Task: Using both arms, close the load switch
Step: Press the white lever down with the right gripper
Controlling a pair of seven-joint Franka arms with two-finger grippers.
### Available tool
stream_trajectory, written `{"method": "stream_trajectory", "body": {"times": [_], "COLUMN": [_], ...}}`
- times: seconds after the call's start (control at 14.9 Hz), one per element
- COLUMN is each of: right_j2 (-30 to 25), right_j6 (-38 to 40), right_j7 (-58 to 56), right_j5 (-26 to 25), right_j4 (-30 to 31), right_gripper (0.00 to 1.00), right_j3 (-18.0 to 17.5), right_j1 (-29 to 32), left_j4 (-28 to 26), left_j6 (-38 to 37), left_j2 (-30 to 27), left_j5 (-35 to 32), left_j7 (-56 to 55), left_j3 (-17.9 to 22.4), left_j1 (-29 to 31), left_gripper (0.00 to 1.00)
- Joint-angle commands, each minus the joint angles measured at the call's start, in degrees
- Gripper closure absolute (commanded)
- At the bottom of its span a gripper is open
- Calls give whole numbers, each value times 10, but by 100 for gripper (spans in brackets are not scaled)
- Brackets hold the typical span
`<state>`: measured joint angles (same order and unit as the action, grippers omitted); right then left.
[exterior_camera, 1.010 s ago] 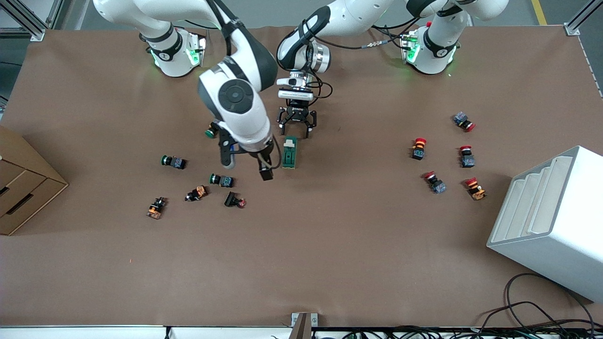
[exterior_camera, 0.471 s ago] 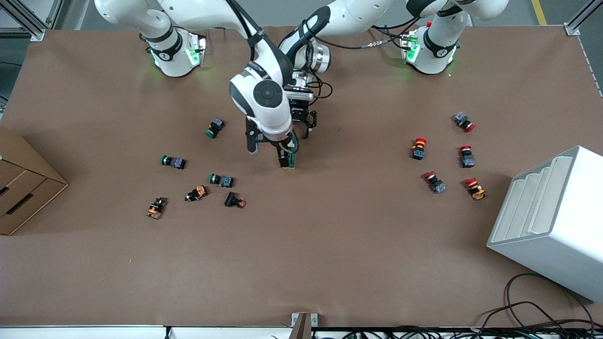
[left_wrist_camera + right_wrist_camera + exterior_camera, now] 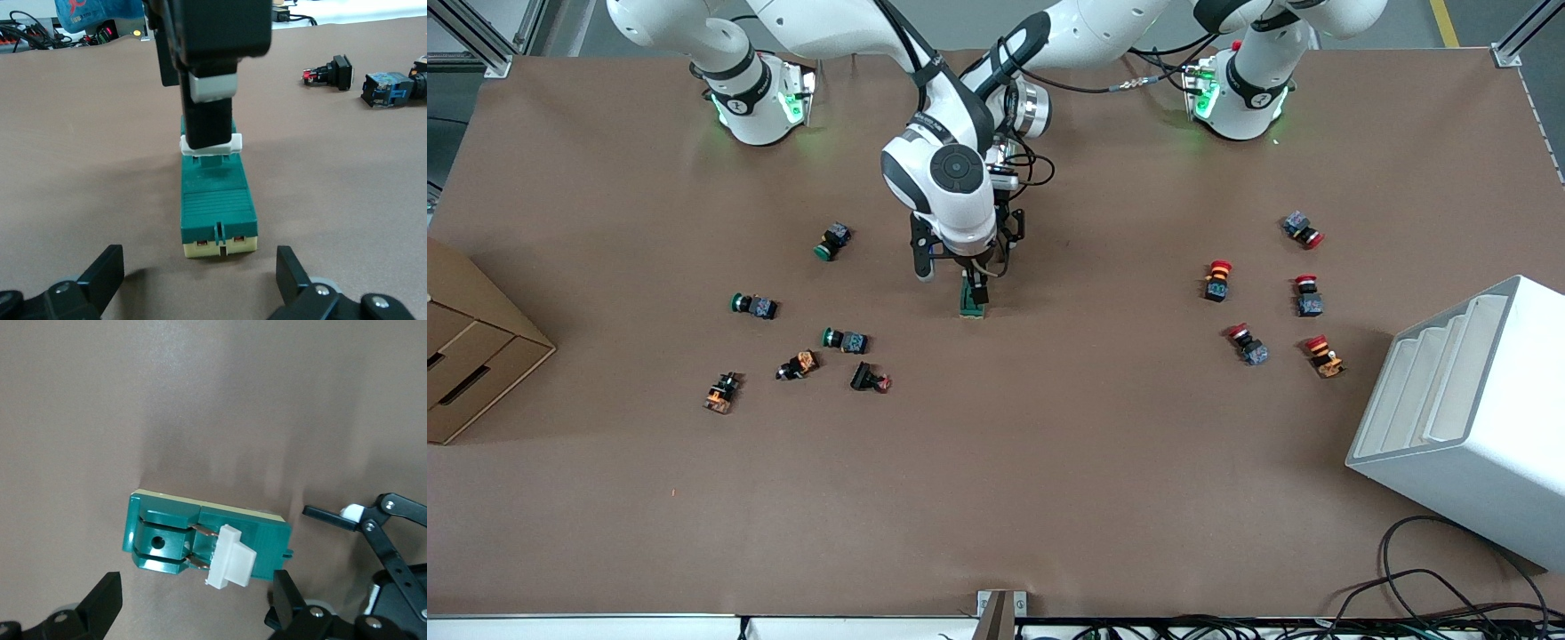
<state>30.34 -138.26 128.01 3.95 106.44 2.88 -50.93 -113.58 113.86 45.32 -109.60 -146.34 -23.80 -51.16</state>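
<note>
Switch (image 3: 972,303): lies flat mid-table, long axis running nearer-to-farther from the front camera; white lever (image 3: 211,144) sits toward its farther part.
Right gripper (image 3: 971,286): over the switch, pointing down, fingers spread wide, clear of the lever.
Left gripper (image 3: 996,238): low at the switch's farther end, fingers open, holding nothing.

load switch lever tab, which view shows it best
The right wrist view: the white lever tab shows whole, from above, on the load switch. In the left wrist view the right gripper's finger covers part of the tab. The front view shows only the switch's near end under the right arm.
</note>
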Motion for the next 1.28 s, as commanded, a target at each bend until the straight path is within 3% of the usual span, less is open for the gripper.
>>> {"method": "stream_trajectory", "body": {"times": [0.0,0.81,1.21], "right_j2": [4,20,25], "right_j6": [-32,-49,-55], "right_j7": [10,7,0], "right_j5": [-5,-29,-32], "right_j4": [16,9,-26], "right_gripper": [0,0,0], "right_j3": [7,9,8], "right_j1": [-4,16,42], "left_j4": [13,12,11], "left_j6": [-9,-24,-24], "left_j2": [20,20,20], "left_j5": [-10,-10,-9], "left_j7": [-13,-22,-23], "left_j3": [2,2,2], "left_j1": [-2,-2,-2], "left_gripper": [0,0,0]}}
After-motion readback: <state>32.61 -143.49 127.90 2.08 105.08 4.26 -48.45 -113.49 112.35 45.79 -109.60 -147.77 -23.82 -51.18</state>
